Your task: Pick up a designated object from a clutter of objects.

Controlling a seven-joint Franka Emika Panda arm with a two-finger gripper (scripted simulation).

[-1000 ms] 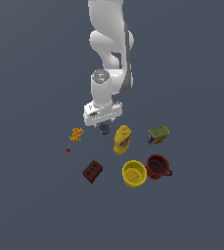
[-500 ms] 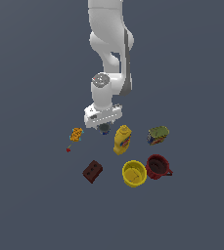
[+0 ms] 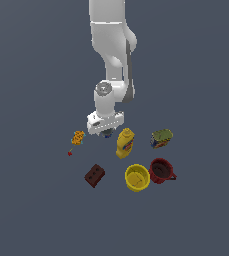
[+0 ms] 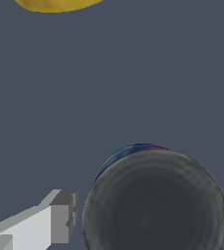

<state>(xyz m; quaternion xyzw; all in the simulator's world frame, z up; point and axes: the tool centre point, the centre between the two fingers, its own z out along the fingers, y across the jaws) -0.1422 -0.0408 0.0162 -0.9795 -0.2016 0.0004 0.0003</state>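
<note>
The designated object, a very small dark grey can point(image 3: 107, 133) with a bluish base, stands directly under my gripper point(image 3: 106, 130) in the exterior view. In the wrist view the can point(image 4: 155, 202) fills the space between my two fingers. One grey finger point(image 4: 62, 215) stands beside it with a thin gap, and the other finger shows only at the picture's edge. The gripper point(image 4: 150, 215) is open and straddles the can. The rest of the clutter lies around it.
A yellow mustard bottle point(image 3: 125, 142) lies close on the exterior view's right of the can, and its yellow edge point(image 4: 55, 4) shows in the wrist view. Further off are an orange toy point(image 3: 77, 137), brown holed brick point(image 3: 94, 175), yellow bowl point(image 3: 137, 177), dark red mug point(image 3: 161, 170) and green-blue can point(image 3: 161, 138).
The gripper has come down a little over the small dark can, which has stayed where it was. The other objects have not moved.
</note>
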